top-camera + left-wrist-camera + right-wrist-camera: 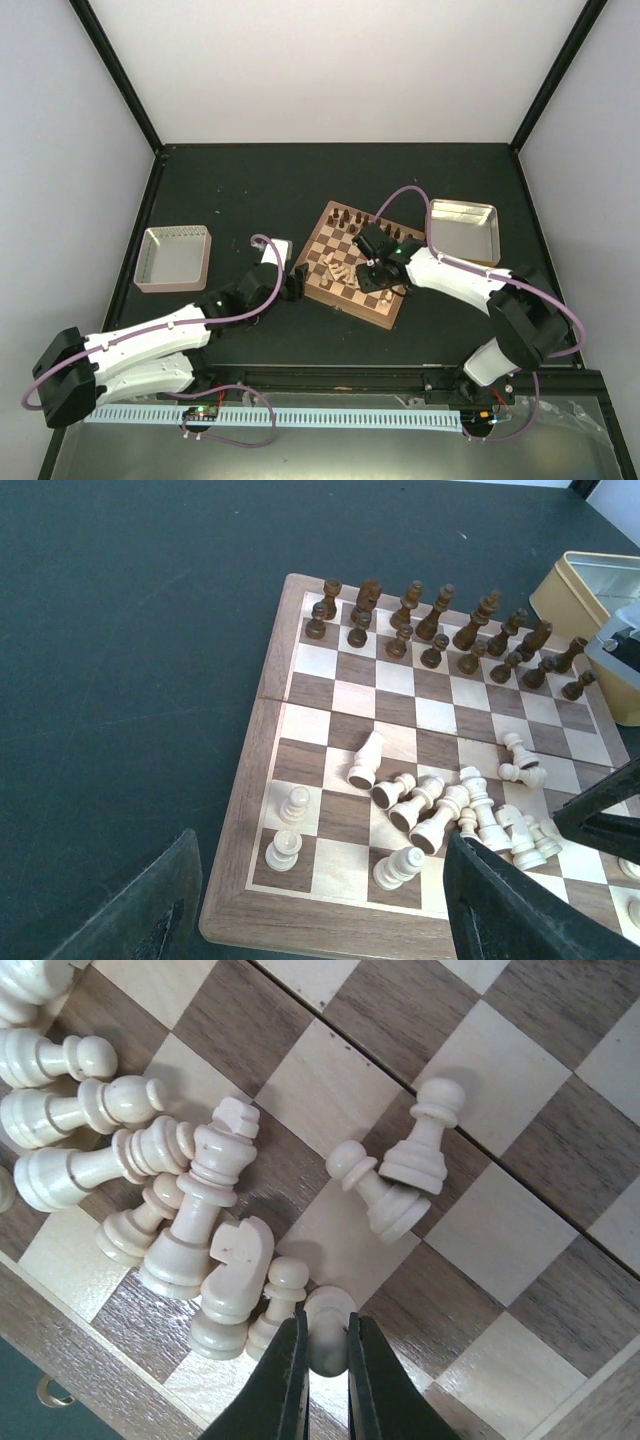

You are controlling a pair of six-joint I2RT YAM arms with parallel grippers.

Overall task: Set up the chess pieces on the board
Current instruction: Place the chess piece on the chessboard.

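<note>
Right claw (pixel 327 1345) pinches a pale piece (pixel 328 1318) between narrow fingers, low over the board (pixel 385 312). The piece is at least a row of squares in from the board's plain border, so there is room on that side. On its other side it sits just beside a small pawn (pixel 283 1282) at the rim of the pale heap (pixel 190 1210), where a king, a knight and several more pieces lie on their sides, touching each other. 2 more pale pawns (pixel 395 1185) lie crossed a little apart from the heap, with bare squares around them.

The left claw (pixel 322 880) hangs off the board's near edge over the black table (pixel 250 190), its fingers (pixel 150 910) wide apart with nothing between them. From its wrist camera, the dark pieces (pixel 430 630) stand upright in 2 rows along the far edge. About 2 rows of bare squares part them from the heap. A pale pawn and a pale rook stand upright on the left column near the near corner, well away from the pile.

From above, the board sits turned at an angle in the middle of the table. 1 metal tray (pixel 172 258) lies well to the left. Another tray (pixel 462 230) lies near the board's far right corner, and the right arm reaches in just beside it.
</note>
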